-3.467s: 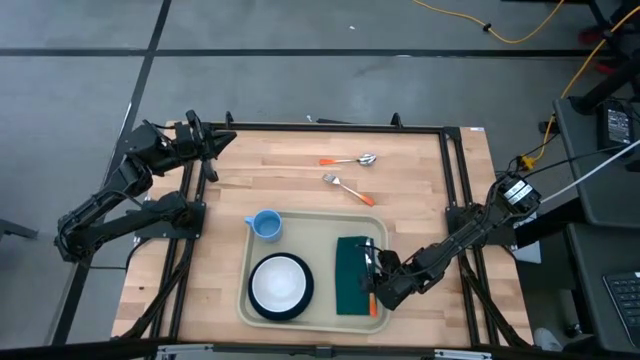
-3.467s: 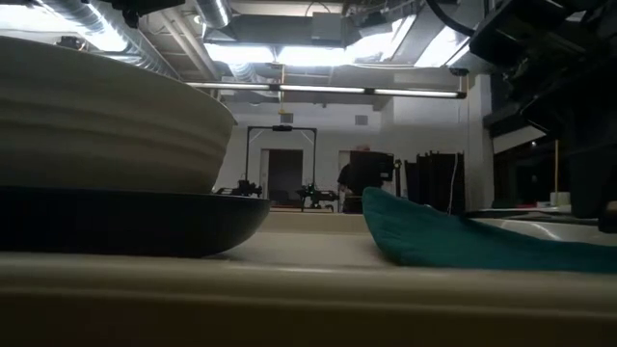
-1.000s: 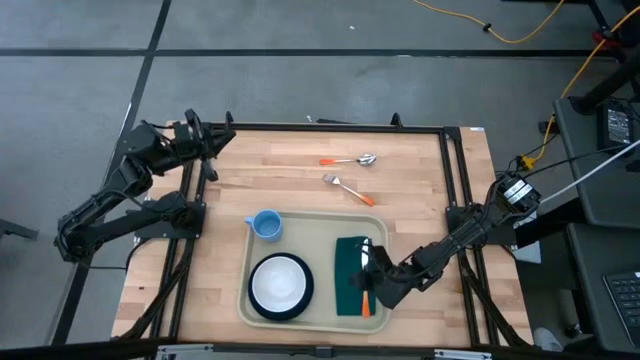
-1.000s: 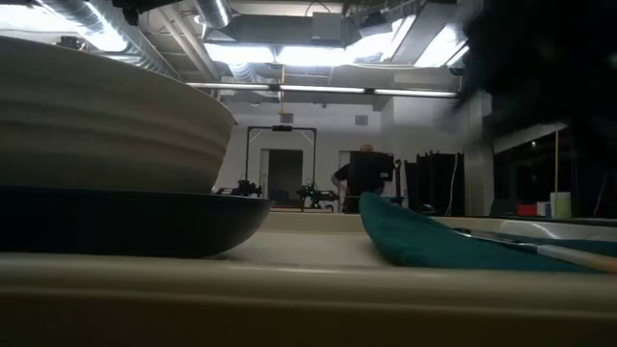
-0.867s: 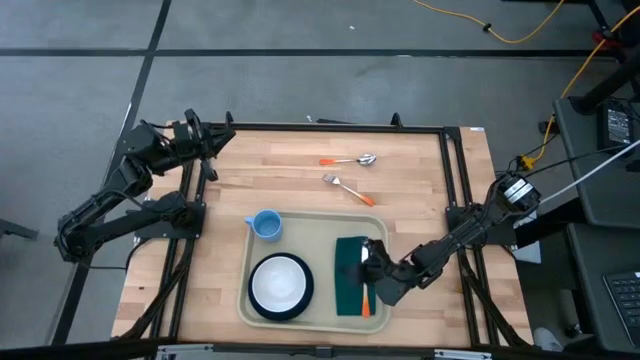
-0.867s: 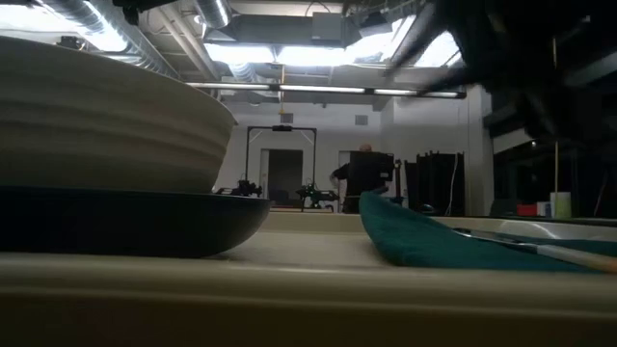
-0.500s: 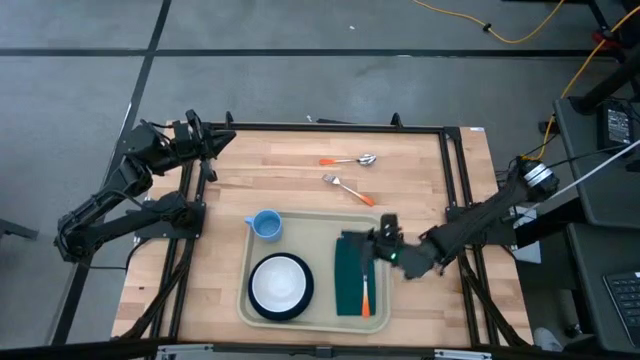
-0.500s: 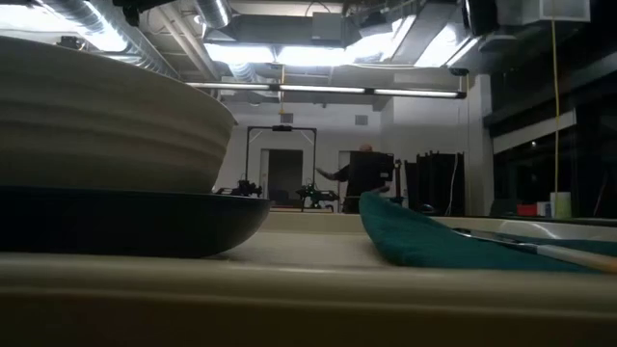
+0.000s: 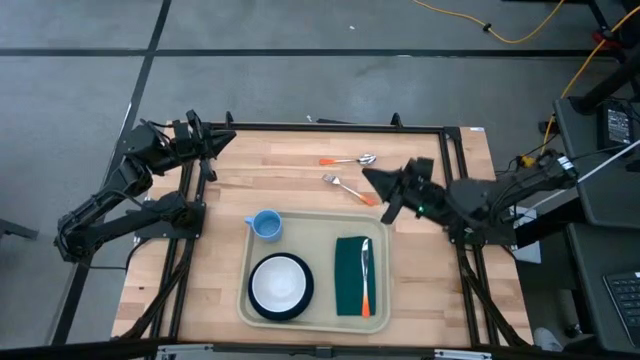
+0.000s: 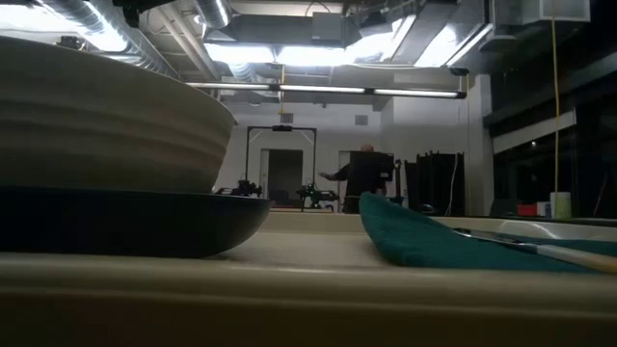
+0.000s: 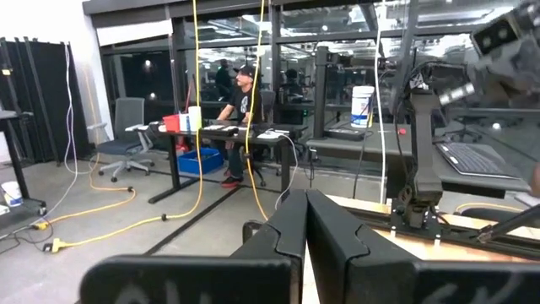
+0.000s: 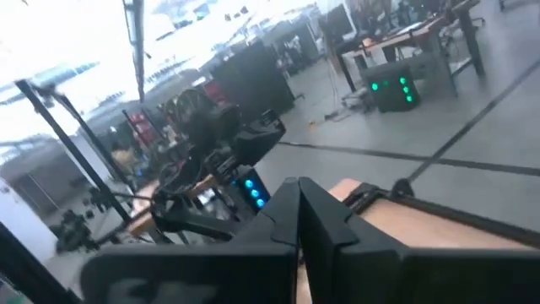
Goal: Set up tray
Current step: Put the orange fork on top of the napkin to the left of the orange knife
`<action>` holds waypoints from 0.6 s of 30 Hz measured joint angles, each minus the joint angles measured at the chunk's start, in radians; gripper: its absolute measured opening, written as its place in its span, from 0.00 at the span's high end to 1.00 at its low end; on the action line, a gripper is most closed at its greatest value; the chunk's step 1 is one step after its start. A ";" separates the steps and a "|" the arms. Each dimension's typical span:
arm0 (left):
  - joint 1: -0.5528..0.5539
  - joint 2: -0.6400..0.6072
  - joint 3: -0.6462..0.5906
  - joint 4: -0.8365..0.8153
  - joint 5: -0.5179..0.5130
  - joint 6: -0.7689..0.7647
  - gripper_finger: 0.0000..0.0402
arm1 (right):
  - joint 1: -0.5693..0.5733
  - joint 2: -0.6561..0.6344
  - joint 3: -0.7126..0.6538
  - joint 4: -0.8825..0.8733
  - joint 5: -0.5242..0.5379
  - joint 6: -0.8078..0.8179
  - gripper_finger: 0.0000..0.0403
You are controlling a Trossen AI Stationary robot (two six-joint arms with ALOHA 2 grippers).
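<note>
High view: tray (image 9: pixel 245 300) near front edge of table (image 9: pixel 290 180), with cup (image 9: pixel 265 224), bowl on plate (image 9: pixel 281 285), napkin (image 9: pixel 350 275) and knife (image 9: pixel 366 270) inside. Fork (image 9: pixel 347 188) and spoon (image 9: pixel 349 160) outside, not yet moved. Right gripper (image 9: pixel 372 176) shut, empty, beside fork. Left gripper (image 9: pixel 228 136) shut, empty, at back left corner.

Low view: bowl (image 10: pixel 96 135) cropped; right wrist view blurred.
</note>
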 joint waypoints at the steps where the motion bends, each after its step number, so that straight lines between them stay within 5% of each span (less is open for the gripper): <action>1: 0.000 0.000 0.000 0.000 0.000 0.000 0.99 | -0.013 0.000 0.032 -0.048 -0.012 -0.004 0.98; 8: 0.000 0.000 0.000 0.000 0.000 -0.012 0.99 | -0.117 0.029 0.285 -0.540 -0.165 0.132 0.95; 18: 0.000 0.000 0.000 -0.001 -0.001 -0.015 0.99 | -0.277 0.129 0.484 -0.964 -0.416 0.219 0.96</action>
